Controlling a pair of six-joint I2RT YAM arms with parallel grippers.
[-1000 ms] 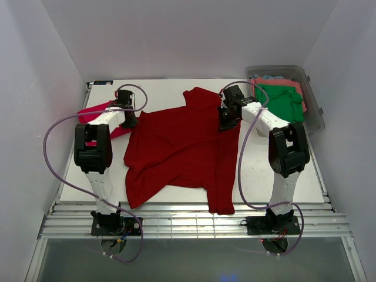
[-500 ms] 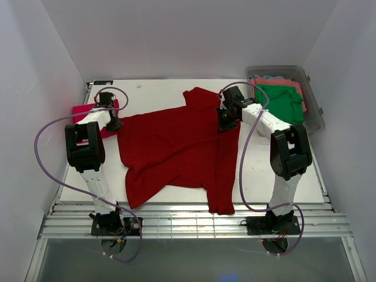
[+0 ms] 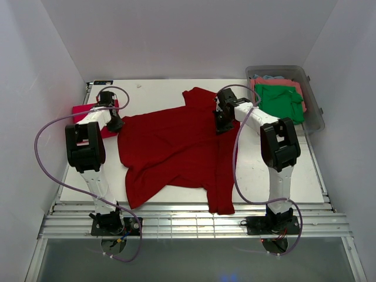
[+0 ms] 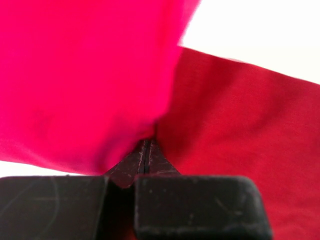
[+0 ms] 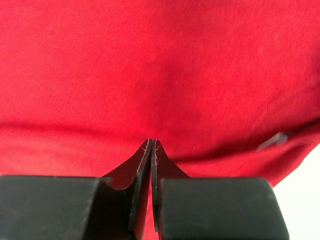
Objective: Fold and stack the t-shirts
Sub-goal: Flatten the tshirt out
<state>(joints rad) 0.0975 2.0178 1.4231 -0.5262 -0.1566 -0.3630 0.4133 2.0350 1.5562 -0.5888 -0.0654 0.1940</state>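
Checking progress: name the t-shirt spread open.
The dark red cloth t-shirt, centre. The pinkish-red t-shirt lies compact at left; the green t-shirt sits in the grey plastic tub.

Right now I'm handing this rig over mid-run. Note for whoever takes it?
Grippers: the left gripper is shut on the left edge of the dark red t-shirt. The right gripper is shut on its far right part.
Things: the dark red t-shirt lies spread and wrinkled on the table, with the pinkish-red t-shirt at its left. The green t-shirt and coral t-shirt are in the tub.
Done: the pinkish-red t-shirt is folded.
Left: fold, stack.
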